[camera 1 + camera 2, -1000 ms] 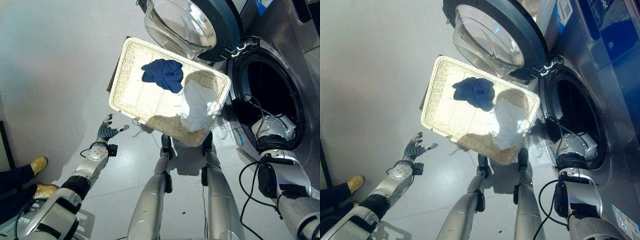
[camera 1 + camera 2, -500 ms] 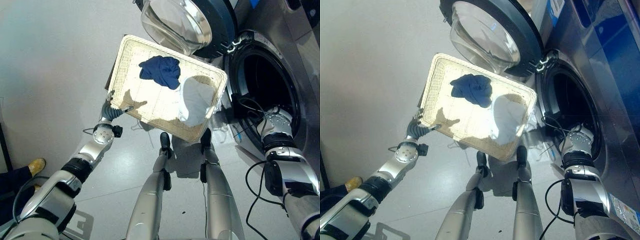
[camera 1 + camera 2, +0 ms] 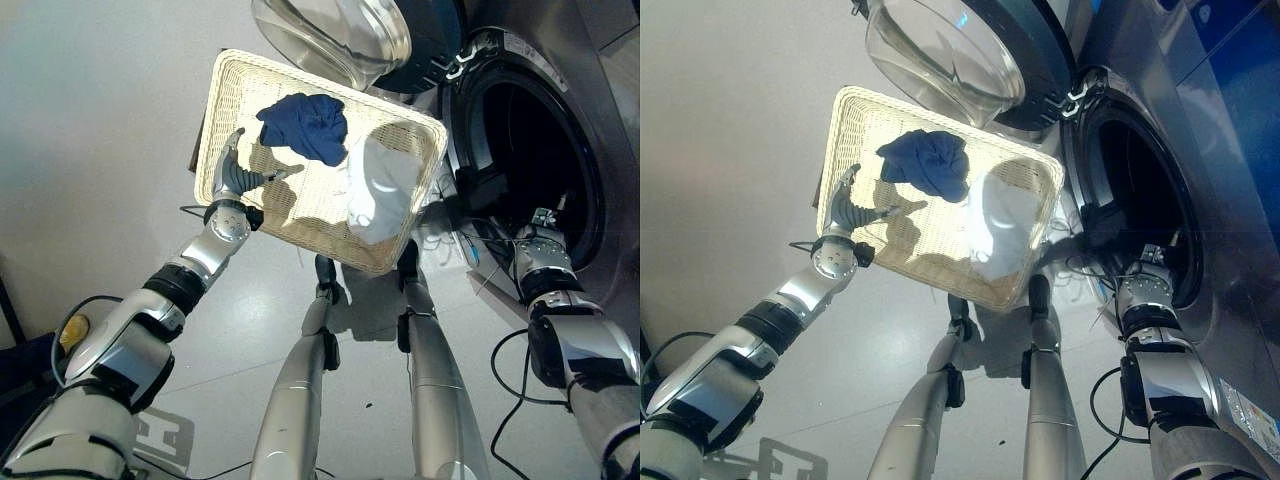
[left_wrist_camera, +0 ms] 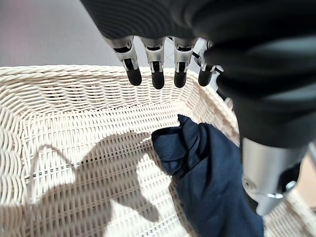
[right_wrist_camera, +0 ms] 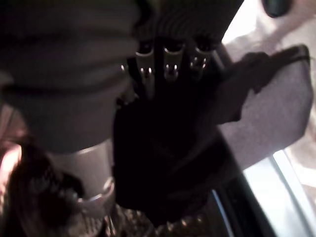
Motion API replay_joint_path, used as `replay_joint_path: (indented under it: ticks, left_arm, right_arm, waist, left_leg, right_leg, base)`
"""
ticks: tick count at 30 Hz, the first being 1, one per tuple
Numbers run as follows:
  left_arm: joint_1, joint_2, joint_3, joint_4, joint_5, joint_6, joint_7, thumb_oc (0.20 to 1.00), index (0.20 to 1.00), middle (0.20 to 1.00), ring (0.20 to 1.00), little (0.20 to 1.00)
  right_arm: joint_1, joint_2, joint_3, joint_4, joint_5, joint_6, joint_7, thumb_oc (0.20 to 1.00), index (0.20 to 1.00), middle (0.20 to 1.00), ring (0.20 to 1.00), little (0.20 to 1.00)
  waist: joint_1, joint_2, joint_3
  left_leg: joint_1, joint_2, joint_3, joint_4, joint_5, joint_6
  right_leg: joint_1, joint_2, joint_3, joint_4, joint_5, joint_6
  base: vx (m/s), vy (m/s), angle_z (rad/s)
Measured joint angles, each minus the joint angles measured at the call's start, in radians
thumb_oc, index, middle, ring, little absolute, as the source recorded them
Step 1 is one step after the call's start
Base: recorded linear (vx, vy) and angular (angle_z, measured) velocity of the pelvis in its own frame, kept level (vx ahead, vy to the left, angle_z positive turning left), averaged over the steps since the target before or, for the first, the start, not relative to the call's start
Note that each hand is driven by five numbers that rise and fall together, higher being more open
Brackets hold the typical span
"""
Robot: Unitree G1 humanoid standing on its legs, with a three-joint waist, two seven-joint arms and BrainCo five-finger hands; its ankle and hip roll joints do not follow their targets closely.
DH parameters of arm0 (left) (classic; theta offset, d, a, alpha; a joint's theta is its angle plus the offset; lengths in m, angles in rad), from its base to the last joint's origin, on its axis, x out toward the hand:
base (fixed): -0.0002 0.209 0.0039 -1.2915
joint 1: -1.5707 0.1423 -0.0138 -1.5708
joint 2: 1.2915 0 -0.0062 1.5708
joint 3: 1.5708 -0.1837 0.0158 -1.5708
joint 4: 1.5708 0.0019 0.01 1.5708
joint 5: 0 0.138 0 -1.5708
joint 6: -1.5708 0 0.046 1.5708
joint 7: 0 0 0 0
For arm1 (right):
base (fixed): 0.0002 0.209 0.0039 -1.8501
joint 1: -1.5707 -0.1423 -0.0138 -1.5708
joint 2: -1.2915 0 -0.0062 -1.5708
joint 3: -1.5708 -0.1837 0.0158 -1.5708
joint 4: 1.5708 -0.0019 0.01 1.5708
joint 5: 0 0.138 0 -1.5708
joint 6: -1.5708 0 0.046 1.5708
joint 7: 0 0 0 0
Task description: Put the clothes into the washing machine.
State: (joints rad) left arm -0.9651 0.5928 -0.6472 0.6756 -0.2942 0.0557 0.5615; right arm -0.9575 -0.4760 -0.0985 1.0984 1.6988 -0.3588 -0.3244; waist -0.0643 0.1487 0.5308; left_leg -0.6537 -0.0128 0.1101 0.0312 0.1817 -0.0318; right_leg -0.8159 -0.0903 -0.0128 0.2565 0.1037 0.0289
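The rectangular cream wicker basket (image 3: 232, 105) sits left of the washing machine drum opening (image 3: 535, 150) (door open), holding a crumpled navy-blue garment (image 3: 305, 125) and, to its right, a white garment (image 3: 380, 190).

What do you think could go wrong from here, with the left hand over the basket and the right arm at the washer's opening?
The left hand hovers open over bare wicker, beside the dark blue garment, so closing here might catch the basket weave instead. The right hand sits on dark cloth at the drum opening; its grip is unclear, and the cloth might slide out. The open washer door overhangs the basket's far edge, so a high lift could bump it.
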Motion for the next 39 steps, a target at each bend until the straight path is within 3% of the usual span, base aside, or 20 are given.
replay_joint_path:
  ticks: [4, 7, 10, 15, 16, 19, 22, 28, 34, 39]
  left_arm:
    - [-0.033, -0.037, 0.001, 0.057, 0.008, 0.011, -0.001, 1.000, 1.000, 1.000, 1.000, 1.000]
    - [-0.072, -0.058, 0.003, 0.143, 0.008, 0.033, -0.001, 1.000, 1.000, 1.000, 1.000, 1.000]
    - [-0.093, -0.075, 0.003, 0.189, 0.008, 0.045, -0.001, 1.000, 1.000, 1.000, 1.000, 1.000]
    - [-0.103, -0.081, 0.028, 0.225, 0.008, 0.061, 0.002, 1.000, 1.000, 1.000, 1.000, 1.000]
    - [-0.110, -0.078, 0.043, 0.268, 0.008, 0.068, 0.008, 1.000, 1.000, 1.000, 1.000, 1.000]
    - [-0.131, -0.074, 0.054, 0.298, 0.006, 0.069, 0.031, 1.000, 1.000, 1.000, 1.000, 1.000]
    - [-0.145, -0.073, 0.133, 0.346, 0.003, 0.066, 0.080, 1.000, 1.000, 1.000, 1.000, 1.000]
    - [-0.234, -0.070, 0.197, 0.409, -0.017, 0.043, 0.161, 1.000, 1.000, 1.000, 1.000, 1.000]
    - [-0.259, -0.065, 0.197, 0.414, -0.055, 0.036, 0.201, 1.000, 1.000, 1.000, 1.000, 1.000]
    - [-0.269, -0.065, 0.197, 0.431, -0.081, 0.020, 0.203, 1.000, 1.000, 1.000, 1.000, 1.000]
  right_arm:
    - [0.006, 0.006, 0.049, -0.021, -0.143, -0.031, -0.024, 1.000, 1.000, 1.000, 1.000, 1.000]
    - [0.009, 0.022, 0.118, -0.053, -0.311, -0.035, -0.055, 1.000, 1.000, 1.000, 1.000, 1.000]
    - [0.024, 0.039, 0.154, -0.085, -0.370, -0.033, -0.050, 1.000, 1.000, 1.000, 1.000, 1.000]
    - [0.050, 0.050, 0.186, -0.117, -0.394, -0.033, -0.020, 1.000, 1.000, 1.000, 1.000, 1.000]
    - [0.083, 0.058, 0.201, -0.180, -0.396, -0.027, 0.019, 1.000, 1.000, 1.000, 1.000, 1.000]
    - [0.093, 0.069, 0.237, -0.228, -0.401, -0.029, 0.039, 1.000, 1.000, 1.000, 1.000, 1.000]
    - [0.134, 0.111, 0.283, -0.288, -0.396, -0.025, 0.064, 1.000, 1.000, 1.000, 1.000, 1.000]
    - [0.175, 0.124, 0.319, -0.384, -0.315, -0.023, 0.096, 1.000, 1.000, 1.000, 1.000, 1.000]
    - [0.189, 0.147, 0.346, -0.440, -0.318, -0.023, 0.079, 1.000, 1.000, 1.000, 1.000, 1.000]
    - [0.205, 0.149, 0.353, -0.490, -0.333, -0.023, 0.066, 1.000, 1.000, 1.000, 1.000, 1.000]
  waist:
    - [-0.010, 0.000, 0.000]
    - [-0.040, -0.001, 0.000]
    - [-0.064, -0.001, 0.000]
    - [-0.085, -0.003, 0.002]
    - [-0.109, -0.009, 0.000]
    - [-0.127, -0.019, 0.001]
    - [-0.149, -0.049, 0.003]
    - [-0.174, -0.058, 0.004]
    - [-0.200, -0.090, 0.001]
    - [-0.208, -0.097, 0.001]
  left_leg:
    - [-0.021, 0.000, 0.011, 0.019, -0.008, 0.004]
    - [-0.060, -0.002, 0.029, 0.066, -0.029, 0.012]
    - [-0.077, 0.000, 0.032, 0.094, -0.042, 0.012]
    - [-0.078, 0.002, 0.053, 0.102, -0.051, 0.015]
    - [-0.091, 0.002, 0.059, 0.122, -0.065, 0.018]
    - [-0.109, 0.006, 0.080, 0.154, -0.091, 0.022]
    - [-0.116, 0.018, 0.094, 0.212, -0.135, 0.020]
    - [-0.146, 0.031, 0.108, 0.300, -0.195, 0.031]
    - [-0.170, 0.033, 0.113, 0.334, -0.209, 0.036]
    - [-0.191, 0.035, 0.112, 0.353, -0.215, 0.036]
  right_leg:
    - [-0.025, 0.000, 0.011, 0.015, 0.000, 0.000]
    - [-0.056, -0.002, 0.031, 0.030, -0.005, 0.007]
    - [-0.065, 0.000, 0.037, 0.036, -0.005, 0.008]
    - [-0.072, 0.002, 0.054, 0.039, -0.006, 0.011]
    - [-0.083, 0.002, 0.061, 0.050, -0.006, 0.011]
    - [-0.101, 0.007, 0.080, 0.057, -0.009, 0.015]
    - [-0.101, 0.016, 0.092, 0.068, -0.010, 0.016]
    - [-0.101, 0.018, 0.092, 0.075, -0.013, 0.017]
    - [-0.117, 0.018, 0.097, 0.088, -0.015, 0.021]
    - [-0.132, 0.020, 0.098, 0.094, -0.015, 0.021]
  base:
    - [-0.02, 0.094, -0.05]
    - [-0.01, 0.103, -0.08]
    - [0.00, 0.103, -0.05]
    - [0.01, 0.096, -0.07]
    - [0.02, 0.126, -0.09]
    - [0.10, 0.148, -0.17]
    - [0.02, 0.065, -0.21]
    - [0.01, 0.073, -0.12]
    - [0.00, 0.068, -0.01]
    - [0.00, 0.035, -0.01]
